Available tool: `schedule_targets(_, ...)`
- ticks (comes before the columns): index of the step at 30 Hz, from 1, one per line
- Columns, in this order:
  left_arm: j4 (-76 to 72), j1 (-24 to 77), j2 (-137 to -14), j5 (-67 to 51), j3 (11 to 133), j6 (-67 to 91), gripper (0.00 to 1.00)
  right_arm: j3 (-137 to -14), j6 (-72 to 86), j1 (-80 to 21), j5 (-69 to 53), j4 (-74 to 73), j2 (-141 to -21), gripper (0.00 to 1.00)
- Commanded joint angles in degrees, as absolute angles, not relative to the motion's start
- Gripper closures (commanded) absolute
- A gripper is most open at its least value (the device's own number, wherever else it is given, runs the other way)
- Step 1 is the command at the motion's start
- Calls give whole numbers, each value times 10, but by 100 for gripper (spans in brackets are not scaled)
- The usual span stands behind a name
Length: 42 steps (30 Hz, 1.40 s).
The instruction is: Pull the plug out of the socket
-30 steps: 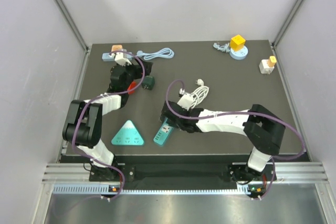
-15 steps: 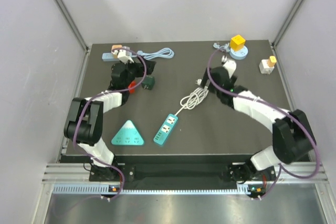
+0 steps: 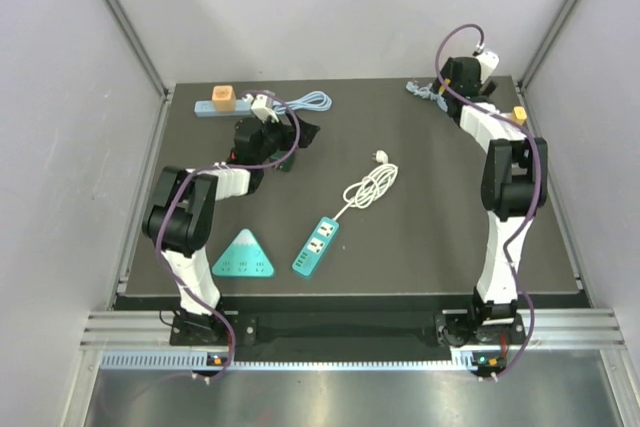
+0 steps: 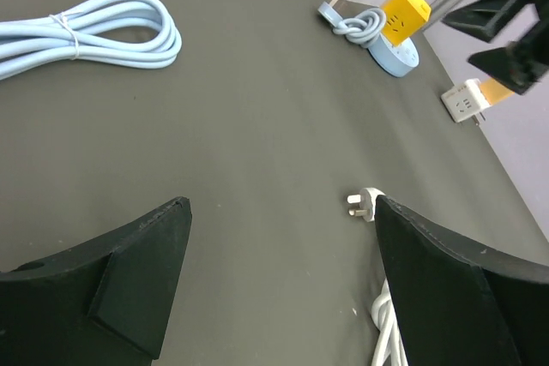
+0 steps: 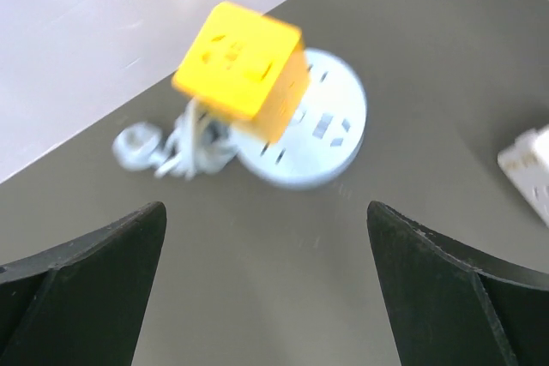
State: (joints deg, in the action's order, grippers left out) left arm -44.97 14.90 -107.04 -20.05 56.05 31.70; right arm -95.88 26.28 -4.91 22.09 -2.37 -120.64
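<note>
A yellow cube plug (image 5: 238,70) sits in a round pale-blue socket (image 5: 322,139) with a coiled cord (image 5: 171,147) beside it. My right gripper (image 5: 266,297) is open and empty, hovering just short of this socket at the back right (image 3: 458,75). In the top view the arm hides the cube. The left wrist view also shows the cube (image 4: 403,10) and the socket (image 4: 396,56). My left gripper (image 4: 283,280) is open and empty at the back left (image 3: 298,134), well above bare mat.
A white socket with an orange plug (image 3: 518,115) lies at the right edge. A blue strip (image 3: 205,107) holds an orange plug (image 3: 222,99). A blue cord (image 4: 94,32), a white cord (image 3: 370,187), a teal strip (image 3: 317,244) and a triangular socket (image 3: 244,257) lie about.
My right arm has swung from the middle of the table to the back right, over the yellow cube plug. My left gripper has shifted slightly right.
</note>
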Motion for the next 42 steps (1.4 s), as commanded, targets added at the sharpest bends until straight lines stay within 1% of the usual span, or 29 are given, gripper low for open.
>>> schedule_targets(1,-489,156,-1081,-221,591,314,8,-1035,244,-28,201,-10,-1267,0)
schedule_targets(4,-489,160,-1094,-221,603,312,9,-1083,244,-22,164,-5,-1310,1)
schedule_targets(7,-490,164,-1111,-228,615,315,10,-1109,247,-25,166,12,-1340,3)
schedule_targets(11,-483,172,-1121,-229,628,307,12,-1127,258,-27,178,17,-1364,14)
schedule_targets(12,-482,173,-1122,-225,629,305,12,-1125,258,-27,168,28,-1368,18)
schedule_targets(14,-479,175,-1123,-222,631,302,13,-1128,257,-31,164,35,-1373,22)
schedule_targets(15,-480,176,-1125,-218,631,301,13,-1129,253,-33,162,42,-1378,26)
schedule_targets(19,-483,177,-1130,-214,632,304,13,-1147,251,-39,163,52,-1401,28)
schedule_targets(21,-483,178,-1129,-216,633,303,13,-1170,257,-38,149,48,-1418,34)
schedule_targets(23,-483,178,-1128,-215,631,301,13,-1174,262,-41,142,67,-1423,36)
schedule_targets(27,-481,178,-1129,-214,633,299,13,-1224,261,-52,151,40,-1449,36)
schedule_targets(31,-483,178,-1131,-218,635,301,13,-1229,283,-55,143,39,-1455,37)
schedule_targets(34,-482,178,-1131,-216,635,301,13,-1185,283,-60,132,66,-1436,47)
schedule_targets(36,-482,178,-1131,-214,635,300,13,-1172,254,-69,149,78,-1422,48)
schedule_targets(37,-482,178,-1132,-215,635,301,13,-1184,245,-70,159,70,-1423,47)
schedule_targets(39,-483,178,-1133,-216,636,302,13,-1200,227,-72,159,52,-1423,48)
schedule_targets(42,-485,178,-1135,-219,637,305,13,-1183,211,-78,161,63,-1403,48)
